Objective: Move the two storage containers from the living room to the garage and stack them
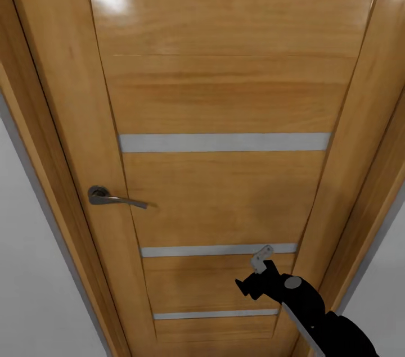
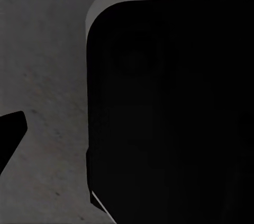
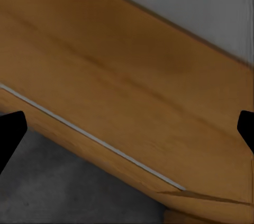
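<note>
Both storage containers are out of view. A closed wooden door (image 1: 225, 93) with a metal lever handle (image 1: 115, 197) stands right in front of me. My right gripper (image 1: 260, 268) is raised close to the door's lower right panel. In the right wrist view this gripper (image 3: 127, 134) is open with nothing between its fingers, and it faces the door's wood (image 3: 121, 75). One fingertip (image 2: 10, 134) of my left gripper shows at the picture's edge over dark grey mottled floor (image 2: 47, 75), beside my own dark body (image 2: 169, 107); nothing is held.
The door frame (image 1: 56, 177) and pale walls (image 1: 28, 289) close in on both sides. Three thin silver strips (image 1: 225, 142) cross the door. Grey floor (image 3: 63, 192) lies below the door's bottom edge.
</note>
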